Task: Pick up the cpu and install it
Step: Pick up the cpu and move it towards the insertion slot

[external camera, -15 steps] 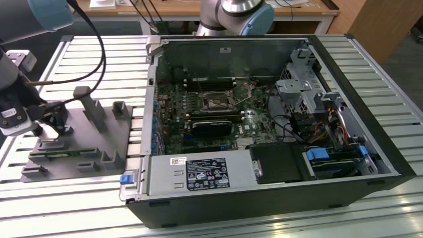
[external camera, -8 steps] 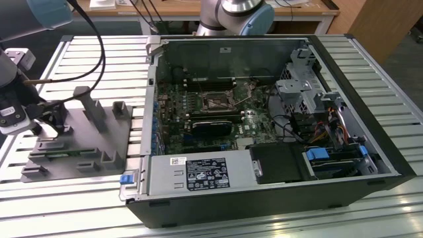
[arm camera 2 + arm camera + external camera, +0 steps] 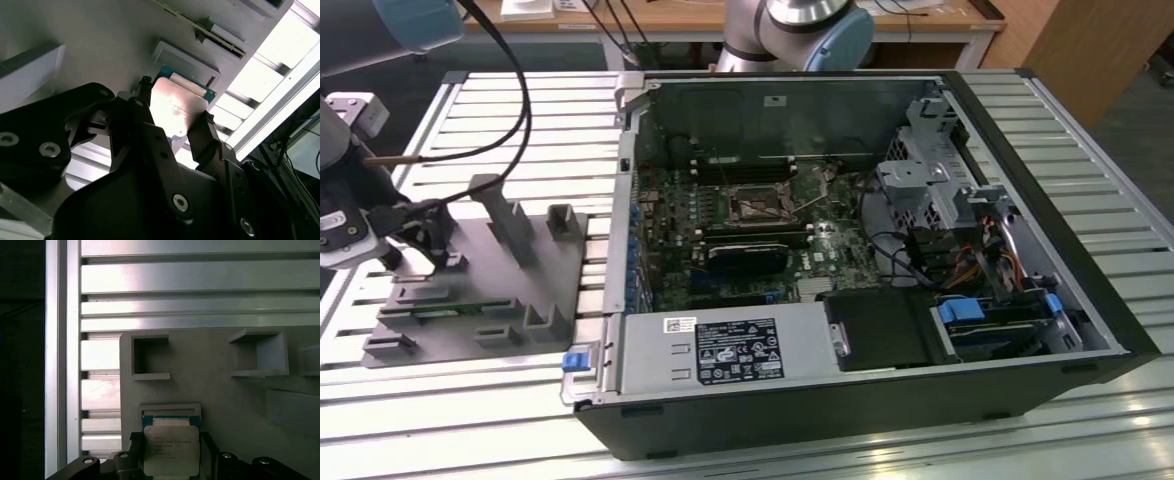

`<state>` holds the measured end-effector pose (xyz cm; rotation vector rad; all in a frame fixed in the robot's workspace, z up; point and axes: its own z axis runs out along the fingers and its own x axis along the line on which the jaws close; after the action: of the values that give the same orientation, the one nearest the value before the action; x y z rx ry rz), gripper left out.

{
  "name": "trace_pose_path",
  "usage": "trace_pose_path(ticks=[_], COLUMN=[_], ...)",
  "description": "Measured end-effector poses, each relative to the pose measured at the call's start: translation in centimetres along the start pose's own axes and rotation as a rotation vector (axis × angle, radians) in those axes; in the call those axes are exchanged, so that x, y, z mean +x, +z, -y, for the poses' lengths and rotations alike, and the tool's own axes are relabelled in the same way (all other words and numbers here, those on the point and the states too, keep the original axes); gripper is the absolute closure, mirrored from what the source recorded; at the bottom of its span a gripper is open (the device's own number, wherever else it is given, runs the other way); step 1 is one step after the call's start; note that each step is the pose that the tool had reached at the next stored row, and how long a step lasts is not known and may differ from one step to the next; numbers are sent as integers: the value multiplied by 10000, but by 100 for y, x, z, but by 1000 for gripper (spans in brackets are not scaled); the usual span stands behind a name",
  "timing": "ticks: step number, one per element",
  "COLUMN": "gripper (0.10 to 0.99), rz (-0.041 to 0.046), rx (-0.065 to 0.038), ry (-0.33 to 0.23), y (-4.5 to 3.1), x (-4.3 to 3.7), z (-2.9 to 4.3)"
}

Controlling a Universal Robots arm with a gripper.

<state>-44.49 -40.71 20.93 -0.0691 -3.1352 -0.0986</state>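
We see the claw (image 3: 175,101) straddling the chip (image 3: 178,111) in both wrist views. The chip lies flat between its two black fingers (image 3: 204,134), silver top toward the cameras, with no offset to either side. Each finger sits against an opposite edge with no gap that we can make out, so we judge the claw clamped on the chip.

The chip is square, so no long axis matters. Its green edge is just beside the wall of its pocket in the grey tray (image 3: 225,405), and we cannot tell whether it rests on the pocket floor or hangs clear of it.

In the exterior view the claw is over the tray on the slatted counter (image 3: 494,110), at 9 o'clock from the open computer case (image 3: 720,420). The black socket (image 3: 758,207) inside lies well apart, at 3 o'clock from the claw.
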Motion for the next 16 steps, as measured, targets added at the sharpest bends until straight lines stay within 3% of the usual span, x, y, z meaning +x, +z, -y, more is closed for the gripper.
trace_pose_path(ticks=[16], gripper=[545], rz=[-1], rx=[-10], ry=[0], y=[-47], x=[0], z=[-3])
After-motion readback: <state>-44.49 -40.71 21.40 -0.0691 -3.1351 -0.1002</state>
